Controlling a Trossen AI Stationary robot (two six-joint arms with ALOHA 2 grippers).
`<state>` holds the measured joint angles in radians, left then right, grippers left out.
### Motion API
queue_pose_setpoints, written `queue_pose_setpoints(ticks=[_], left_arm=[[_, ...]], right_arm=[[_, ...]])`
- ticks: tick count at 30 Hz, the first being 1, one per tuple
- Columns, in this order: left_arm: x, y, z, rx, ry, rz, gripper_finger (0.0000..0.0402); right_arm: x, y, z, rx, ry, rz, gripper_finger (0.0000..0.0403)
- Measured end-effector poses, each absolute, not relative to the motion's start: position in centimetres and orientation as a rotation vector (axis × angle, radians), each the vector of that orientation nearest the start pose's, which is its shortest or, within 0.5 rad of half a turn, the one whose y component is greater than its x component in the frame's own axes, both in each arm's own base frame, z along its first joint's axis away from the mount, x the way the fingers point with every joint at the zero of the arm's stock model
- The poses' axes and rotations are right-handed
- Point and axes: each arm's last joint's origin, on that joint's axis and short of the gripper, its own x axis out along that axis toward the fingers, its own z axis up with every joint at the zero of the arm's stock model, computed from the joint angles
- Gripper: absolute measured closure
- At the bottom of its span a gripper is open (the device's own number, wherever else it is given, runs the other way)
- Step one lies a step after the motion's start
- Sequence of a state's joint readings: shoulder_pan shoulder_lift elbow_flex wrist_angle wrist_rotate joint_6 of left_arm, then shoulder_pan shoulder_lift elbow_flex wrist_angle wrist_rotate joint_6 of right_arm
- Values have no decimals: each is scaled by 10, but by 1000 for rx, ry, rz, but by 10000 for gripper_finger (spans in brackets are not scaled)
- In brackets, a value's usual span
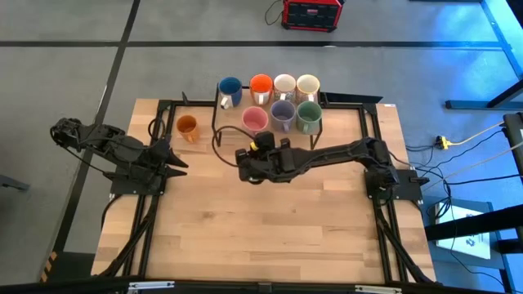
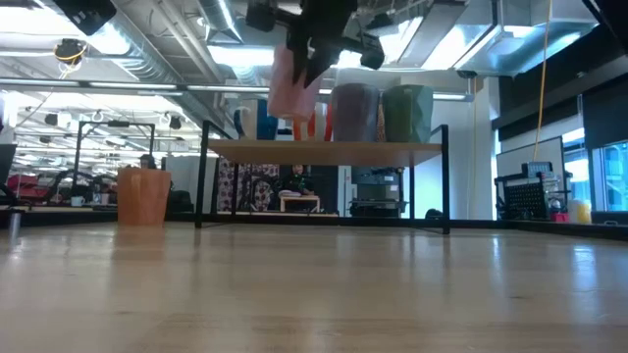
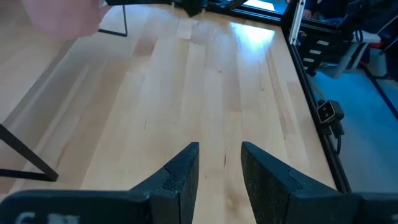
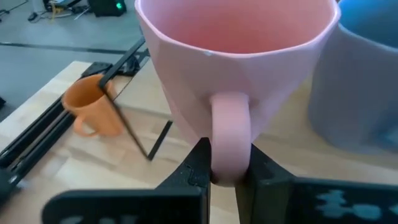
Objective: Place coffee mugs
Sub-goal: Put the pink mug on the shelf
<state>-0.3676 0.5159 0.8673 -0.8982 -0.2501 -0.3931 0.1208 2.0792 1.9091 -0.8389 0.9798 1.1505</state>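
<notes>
A black-framed rack (image 1: 327, 104) with a wooden shelf stands at the table's far edge. On it are blue (image 1: 230, 88), red-orange (image 1: 261, 84), white (image 1: 284, 85), cream (image 1: 307, 86), lavender (image 1: 283, 113) and green (image 1: 309, 114) mugs. The amber orange mug (image 1: 187, 126) stands on the table left of the rack. My right gripper (image 1: 256, 139) reaches to the rack's near left part and is shut on the pink mug (image 1: 255, 119). My left gripper (image 1: 176, 159) waits open over the table's left side, touching nothing. My right gripper (image 4: 229, 174) pinches the pink mug's handle (image 4: 230, 134) between its two fingers (image 4: 199, 165), one on each side of the loop. It comes from the table's right side. In the low view the pink mug (image 2: 291, 83) is tilted and its base shows above the shelf (image 2: 324, 147).
The lavender mug (image 4: 360, 93) stands close beside the pink one. The rack's thin black legs (image 2: 203, 176) reach down to the table. Bare wood (image 1: 261, 229) fills the table's middle and near part. Black rails run along both sides, and cables lie at the right.
</notes>
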Motion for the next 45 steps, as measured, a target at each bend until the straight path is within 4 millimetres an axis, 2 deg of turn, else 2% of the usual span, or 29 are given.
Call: queue_pose_setpoints(ticks=[5,12,23,33,38,45], left_arm=[[79,-22,325,-215,531,-1,287],[79,-22,325,-215,531,-1,287],[79,-22,325,-215,531,-1,287],[79,-22,325,-215,531,-1,287],[79,-22,325,-215,530,-2,287],[79,-22,325,-216,529,-1,287]], right_arm=[[446,14,280,514,318,-1154,385],[444,7,277,543,334,-1173,385],[442,-16,274,569,388,-1208,385],[441,-21,273,576,410,-1209,362],[444,-26,271,596,398,-1206,336],[450,-25,261,597,416,-1195,265]])
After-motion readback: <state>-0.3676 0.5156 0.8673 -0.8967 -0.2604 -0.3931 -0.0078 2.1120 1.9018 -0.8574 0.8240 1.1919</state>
